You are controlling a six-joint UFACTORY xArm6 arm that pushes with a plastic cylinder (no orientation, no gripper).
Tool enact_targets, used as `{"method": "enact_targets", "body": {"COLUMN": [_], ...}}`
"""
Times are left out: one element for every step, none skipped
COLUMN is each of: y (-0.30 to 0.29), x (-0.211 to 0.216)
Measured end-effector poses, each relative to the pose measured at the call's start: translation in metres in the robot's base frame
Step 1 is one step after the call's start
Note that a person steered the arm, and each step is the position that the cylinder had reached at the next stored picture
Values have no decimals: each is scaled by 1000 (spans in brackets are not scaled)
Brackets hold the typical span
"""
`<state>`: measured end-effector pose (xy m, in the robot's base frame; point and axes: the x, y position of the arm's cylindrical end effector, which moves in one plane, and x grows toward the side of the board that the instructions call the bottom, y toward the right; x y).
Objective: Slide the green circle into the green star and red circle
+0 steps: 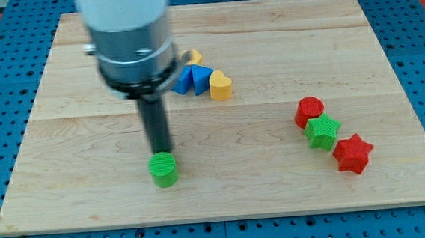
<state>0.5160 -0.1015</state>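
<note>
The green circle [163, 170] sits low on the wooden board [276, 174], left of centre. My tip [160, 150] stands right at its top edge, touching or almost touching it. The red circle [309, 111] and the green star [323, 132] lie at the view's right, touching each other, with the star just below and right of the circle. They are far to the right of the green circle.
A red star [353, 153] touches the green star's lower right. A yellow heart-like block [221, 85], blue triangular blocks [192, 80] and a yellow piece [192, 58] cluster near the top centre, partly hidden by the arm's body [128, 42].
</note>
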Motion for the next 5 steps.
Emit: {"method": "enact_targets", "body": {"y": [-30,6,86,154,126], "x": [30,48,26,13,13]}}
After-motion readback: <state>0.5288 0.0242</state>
